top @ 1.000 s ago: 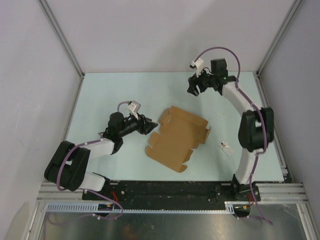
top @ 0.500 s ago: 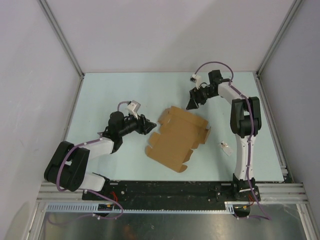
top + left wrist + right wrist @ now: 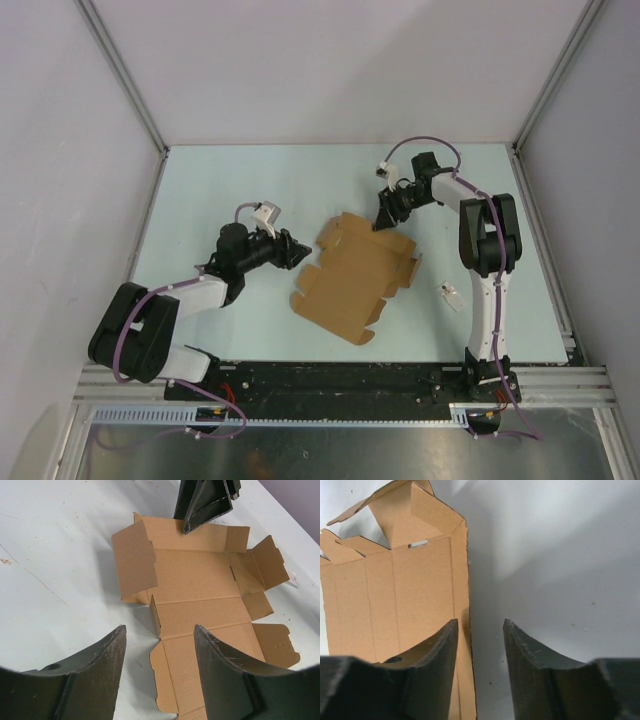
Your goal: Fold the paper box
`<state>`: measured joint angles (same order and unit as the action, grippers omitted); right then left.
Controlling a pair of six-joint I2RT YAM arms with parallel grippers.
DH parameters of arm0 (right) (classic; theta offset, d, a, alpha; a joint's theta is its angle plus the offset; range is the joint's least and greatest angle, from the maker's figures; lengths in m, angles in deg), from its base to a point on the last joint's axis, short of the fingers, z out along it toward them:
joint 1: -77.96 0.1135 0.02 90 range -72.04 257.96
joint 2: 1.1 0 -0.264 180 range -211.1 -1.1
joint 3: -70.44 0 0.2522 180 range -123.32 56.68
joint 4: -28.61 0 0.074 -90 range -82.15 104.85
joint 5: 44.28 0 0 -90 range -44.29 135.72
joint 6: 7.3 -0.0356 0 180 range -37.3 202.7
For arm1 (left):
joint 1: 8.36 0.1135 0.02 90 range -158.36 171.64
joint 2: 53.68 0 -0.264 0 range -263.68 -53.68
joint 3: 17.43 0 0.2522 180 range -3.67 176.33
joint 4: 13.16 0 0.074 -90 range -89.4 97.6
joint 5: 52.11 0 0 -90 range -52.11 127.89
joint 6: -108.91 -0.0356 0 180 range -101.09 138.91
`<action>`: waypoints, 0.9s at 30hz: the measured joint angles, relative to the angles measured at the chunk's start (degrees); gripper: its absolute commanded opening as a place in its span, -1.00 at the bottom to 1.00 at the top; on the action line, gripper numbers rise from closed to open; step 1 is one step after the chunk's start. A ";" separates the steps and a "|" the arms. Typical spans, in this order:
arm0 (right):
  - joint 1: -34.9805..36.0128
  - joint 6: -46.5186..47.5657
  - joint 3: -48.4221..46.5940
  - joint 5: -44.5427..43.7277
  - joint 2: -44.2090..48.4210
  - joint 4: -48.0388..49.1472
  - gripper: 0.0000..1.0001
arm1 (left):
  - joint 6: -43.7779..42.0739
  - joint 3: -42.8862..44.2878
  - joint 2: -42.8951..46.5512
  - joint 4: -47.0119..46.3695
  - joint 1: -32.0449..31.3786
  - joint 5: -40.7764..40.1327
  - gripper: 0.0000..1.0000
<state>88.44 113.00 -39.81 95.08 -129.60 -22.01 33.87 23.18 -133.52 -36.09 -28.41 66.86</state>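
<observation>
Right claw [image 3: 383, 218], seen from above: two fingers parted, tips pointing down at the far edge of the paper box [image 3: 355, 275], nothing pinched. The count is one box, two arms and one tiny pale packet [image 3: 453, 295] off toward the right edge of the worktop [image 3: 230, 190]. The box is a flat brown die-cut sheet with its flaps and tabs spread, lying about mid-worktop and turned on the diagonal. The right arm arches up and bends back down. The left arm lies low and reaches right, with the left claw [image 3: 298, 250] just beside the sheet's left edge.

Left wrist now: the left claw [image 3: 159, 627] is released, its dark curved fingers apart. Beyond them lies the paper box [image 3: 200, 585], matte and creased, one side flap raised. The right claw [image 3: 189, 526] stands at its far edge.

Right wrist: the right claw [image 3: 480, 625] gapes. The raw edge of the paper box [image 3: 395, 595] runs up between its fingers, closer to the left one, and I can't tell whether they touch.
</observation>
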 measured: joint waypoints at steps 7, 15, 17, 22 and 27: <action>0.72 0.00 0.35 0.22 0.87 0.35 -0.13 | -0.02 0.00 0.02 0.00 0.42 -0.26 0.24; 1.60 0.37 0.37 0.00 0.90 0.11 -0.14 | -0.02 0.00 0.02 0.00 0.72 -0.33 0.24; 1.84 0.42 0.37 -0.17 0.90 -0.37 -0.17 | 0.00 0.00 0.02 0.00 0.74 -0.33 0.24; 2.54 1.27 0.37 -0.76 0.90 -2.38 -0.31 | -0.02 0.00 0.02 0.00 0.76 -0.33 0.24; 2.91 1.55 0.37 -1.03 0.90 -3.87 -0.44 | -0.02 0.00 0.02 0.00 0.76 -0.33 0.24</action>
<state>91.34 114.55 -39.44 94.05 -128.71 -25.88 33.85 23.18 -133.50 -36.09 -27.65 66.53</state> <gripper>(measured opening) 0.311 0.618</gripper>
